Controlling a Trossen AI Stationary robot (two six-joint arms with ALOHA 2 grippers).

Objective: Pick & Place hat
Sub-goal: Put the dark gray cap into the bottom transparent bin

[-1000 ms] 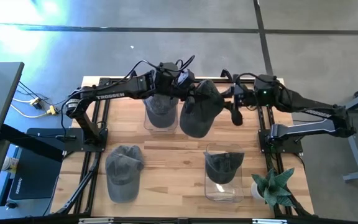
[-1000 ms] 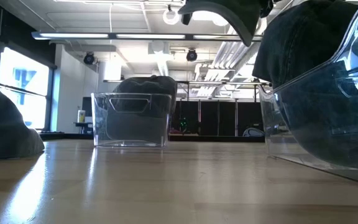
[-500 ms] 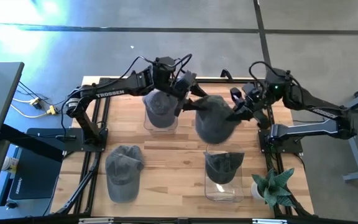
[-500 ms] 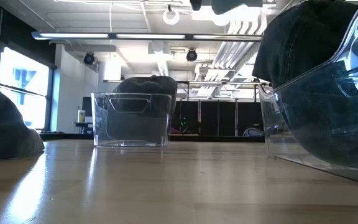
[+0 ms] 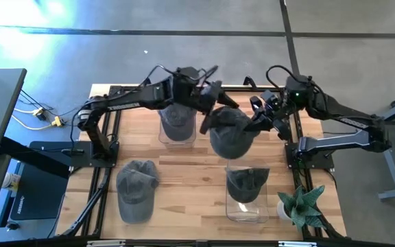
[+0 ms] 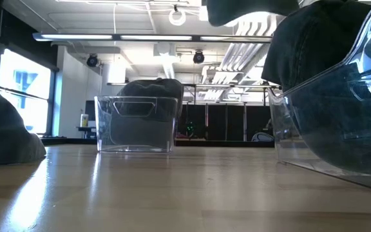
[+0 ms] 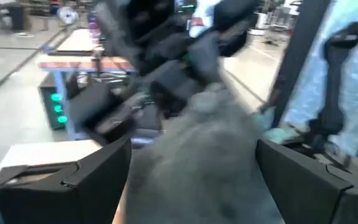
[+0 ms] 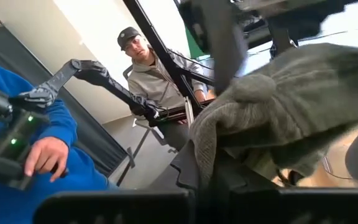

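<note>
Only the right wrist view shows two people beyond the table. Above the table's far middle, right gripper (image 5: 260,122) pinches the grey hat (image 5: 230,132); left gripper (image 5: 210,103) gapes beside it, empty.

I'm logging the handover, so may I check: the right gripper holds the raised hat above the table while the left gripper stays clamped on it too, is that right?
Not quite. The left gripper is open, its fingers spread wide with the hat lying between them ungripped, as the left wrist view shows. The right gripper does hold the raised hat above the table.
</note>
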